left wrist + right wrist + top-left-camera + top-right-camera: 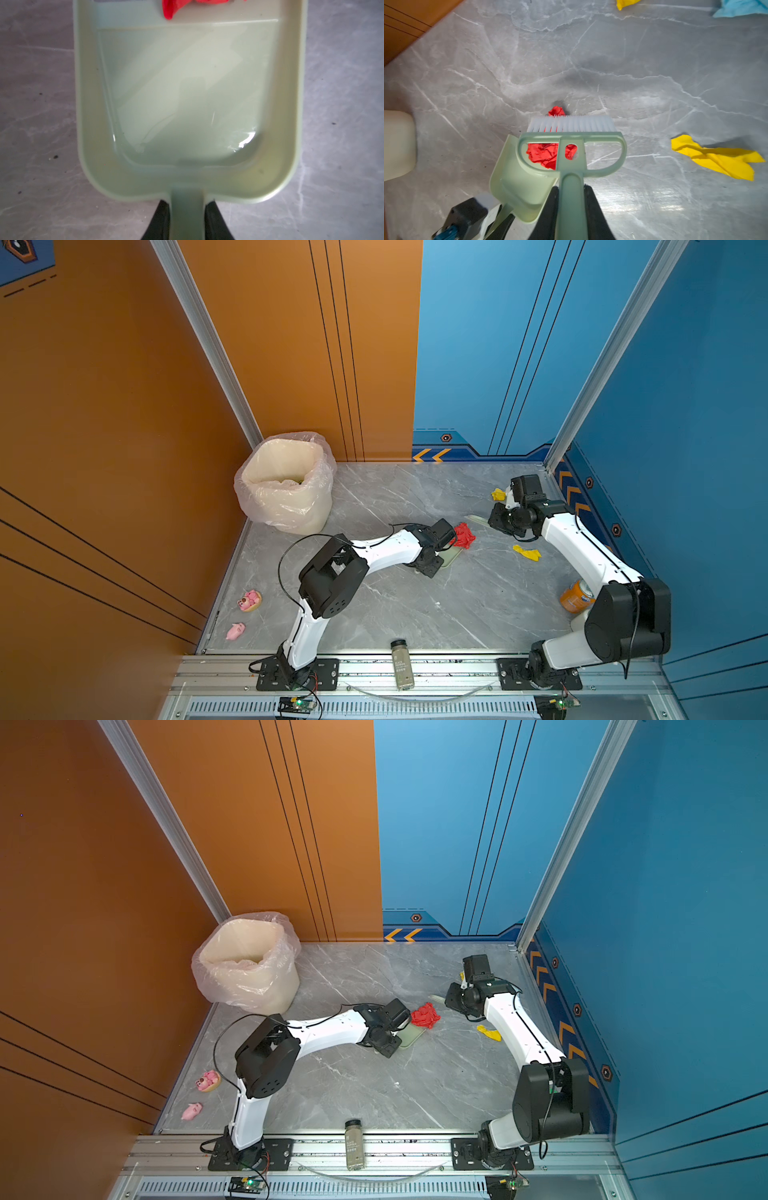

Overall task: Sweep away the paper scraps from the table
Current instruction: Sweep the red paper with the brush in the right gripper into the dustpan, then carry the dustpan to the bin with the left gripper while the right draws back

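A red paper scrap [464, 535] [425, 1015] lies at the open mouth of the pale green dustpan [187, 93] [451, 560], partly on its lip [172, 8]. My left gripper [187, 202] is shut on the dustpan's handle, with the pan flat on the table [395, 605]. My right gripper [571, 188] is shut on the green brush's handle. The brush's white bristles [571, 124] stand just past the red scrap [544, 153]. Yellow scraps [527, 552] [498, 494] [716, 160] and a light blue scrap [741, 8] lie on the right side of the table.
A lined cream waste bin [286, 481] stands at the back left corner. Two pink pig figurines [249, 600] [235, 630] sit at the left edge. An orange can [575, 597] stands by the right arm. A spice bottle [402, 664] lies across the front rail.
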Tool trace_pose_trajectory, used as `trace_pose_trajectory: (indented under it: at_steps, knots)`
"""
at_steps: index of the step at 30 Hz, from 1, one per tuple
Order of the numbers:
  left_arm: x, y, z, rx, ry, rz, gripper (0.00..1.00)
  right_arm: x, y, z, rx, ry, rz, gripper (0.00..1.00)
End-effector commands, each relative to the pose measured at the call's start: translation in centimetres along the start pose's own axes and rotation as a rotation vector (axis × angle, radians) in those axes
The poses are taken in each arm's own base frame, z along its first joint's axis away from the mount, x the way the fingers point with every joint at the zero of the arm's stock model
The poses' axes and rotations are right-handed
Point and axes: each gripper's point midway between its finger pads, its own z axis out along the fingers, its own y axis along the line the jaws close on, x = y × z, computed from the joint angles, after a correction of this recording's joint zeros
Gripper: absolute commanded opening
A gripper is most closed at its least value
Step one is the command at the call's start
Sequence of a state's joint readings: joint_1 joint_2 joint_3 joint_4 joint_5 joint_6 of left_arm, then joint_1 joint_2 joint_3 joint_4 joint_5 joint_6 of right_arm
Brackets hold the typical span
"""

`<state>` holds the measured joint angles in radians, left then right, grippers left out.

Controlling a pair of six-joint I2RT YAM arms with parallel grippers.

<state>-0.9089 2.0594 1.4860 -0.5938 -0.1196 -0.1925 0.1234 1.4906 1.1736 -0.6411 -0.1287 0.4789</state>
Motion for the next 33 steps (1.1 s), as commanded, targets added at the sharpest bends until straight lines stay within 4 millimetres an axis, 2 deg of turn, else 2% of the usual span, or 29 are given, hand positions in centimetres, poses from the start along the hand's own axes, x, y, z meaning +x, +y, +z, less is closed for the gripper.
trace_pose_trajectory:
  at_steps: [1, 7, 12, 17, 23, 27, 33]
  knots:
    - [1.9, -1.0, 1.2, 0.028, 0.065, 0.040, 0.00, 1.1, -2.7, 1.3, 0.139, 0.047, -0.032, 0.00]
    - [2.1, -1.0, 1.5, 0.028, 0.072, 0.038, 0.00, 2.7, -3.1, 2.9, 0.188, 0.109, -0.080, 0.00]
    - [2.0, -0.9, 1.6, 0.025, 0.071, 0.034, 0.00, 5.2, -2.1, 3.9, 0.191, 0.169, -0.161, 0.00]
    - [2.0, -0.9, 1.6, 0.027, 0.072, 0.033, 0.00, 7.9, -1.4, 4.0, 0.185, 0.210, -0.216, 0.00]
    - [1.9, -0.7, 1.6, 0.023, 0.072, 0.030, 0.00, 10.2, -0.9, 2.9, 0.161, 0.231, -0.264, 0.00]
    - [1.9, -0.4, 1.7, 0.018, 0.072, 0.026, 0.00, 11.2, -0.5, 1.5, 0.117, 0.233, -0.279, 0.00]
    - [1.9, -0.1, 1.6, 0.013, 0.069, 0.022, 0.00, 10.0, -0.2, -1.0, 0.077, 0.151, -0.267, 0.00]
